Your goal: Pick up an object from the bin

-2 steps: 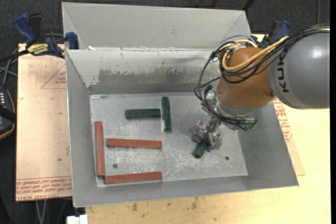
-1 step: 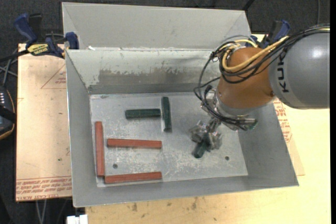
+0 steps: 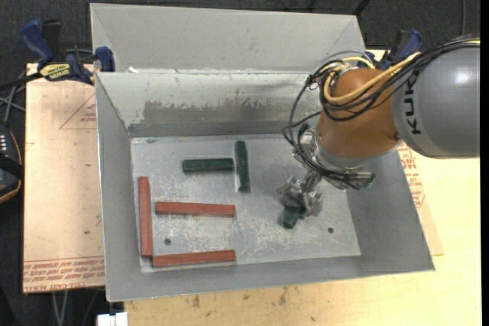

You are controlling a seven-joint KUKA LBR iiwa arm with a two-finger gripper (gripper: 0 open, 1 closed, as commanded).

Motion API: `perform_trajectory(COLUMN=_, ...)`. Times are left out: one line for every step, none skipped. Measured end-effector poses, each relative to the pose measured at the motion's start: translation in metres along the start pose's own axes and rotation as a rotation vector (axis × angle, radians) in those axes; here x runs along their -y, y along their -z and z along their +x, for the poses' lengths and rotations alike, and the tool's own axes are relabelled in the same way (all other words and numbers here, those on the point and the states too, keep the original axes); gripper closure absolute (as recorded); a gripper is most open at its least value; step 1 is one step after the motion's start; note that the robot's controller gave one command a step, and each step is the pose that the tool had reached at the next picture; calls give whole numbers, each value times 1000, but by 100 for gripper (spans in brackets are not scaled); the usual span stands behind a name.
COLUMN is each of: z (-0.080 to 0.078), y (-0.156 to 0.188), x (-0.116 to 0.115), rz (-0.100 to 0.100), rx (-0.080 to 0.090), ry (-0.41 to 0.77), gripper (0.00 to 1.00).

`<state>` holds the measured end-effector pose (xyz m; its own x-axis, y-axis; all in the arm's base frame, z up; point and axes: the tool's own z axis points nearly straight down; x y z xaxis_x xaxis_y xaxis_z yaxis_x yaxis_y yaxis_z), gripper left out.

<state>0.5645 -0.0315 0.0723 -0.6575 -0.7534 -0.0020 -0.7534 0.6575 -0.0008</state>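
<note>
A small dark green block, short and stubby with a dull matte surface, lies on the grey metal floor of the bin. It is in the right half, nearer the front wall than the back. It lies tilted, its long side running from lower left to upper right. Its upper end is hidden under the gripper, so contact cannot be told. 1 end is visible.

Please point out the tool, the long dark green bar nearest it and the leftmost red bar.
tool (image 3: 301, 203), camera view, its tip.
long dark green bar nearest the tool (image 3: 242, 166), camera view, its middle.
leftmost red bar (image 3: 144, 216), camera view, its middle.
</note>
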Motion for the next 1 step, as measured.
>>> perform_trajectory(z=0, y=6, x=-1, rz=-3, rx=-2, ry=0, gripper=100)
